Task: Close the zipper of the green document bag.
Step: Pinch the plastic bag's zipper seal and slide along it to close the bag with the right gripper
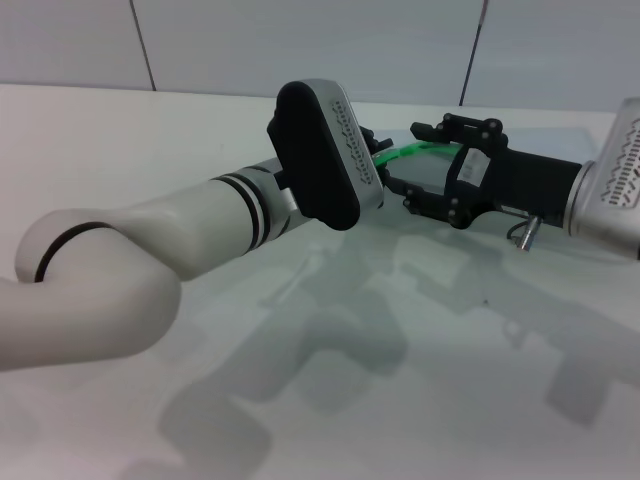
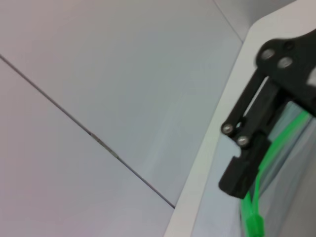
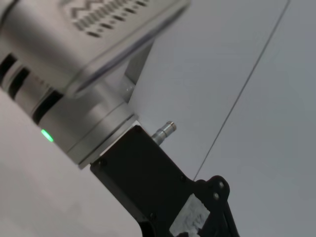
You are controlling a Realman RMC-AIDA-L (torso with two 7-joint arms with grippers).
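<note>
Both arms are crowded together over the far part of the desk point(image 1: 120, 130), and the green document bag point(image 1: 440, 180) sits right between them. Only a sliver of it shows in the head view, a pale translucent sheet under and just behind the right pincer point(image 1: 425, 165). The zipper point(image 1: 410, 152) pokes out as a bright green strip arching up between the two wrists, so that edge looks lifted off the desk rather than lying flat.

The right pincer has its fingers spread around the green strip. I can't tell if it's actually clamped on it or just straddling it. The left pincer point(image 1: 375, 150) is almost totally hidden behind its own wrist housing, but it's nearly shut and most likely has hold of the green strip. In the left wrist view, the green strip runs right beside a black finger of the right pincer point(image 2: 256, 143) and ends in a chunkier green bit point(image 2: 254, 224) that could be the slider tab, though I wouldn't swear to it.

Handling guess: this pouch is thin, light, floppy and slick, so it'll buckle or slide if you just tug on it. I'd pinch the bag edge close beside the slider with one pincer to keep the strip taut, and grab the small tab with the other.
</note>
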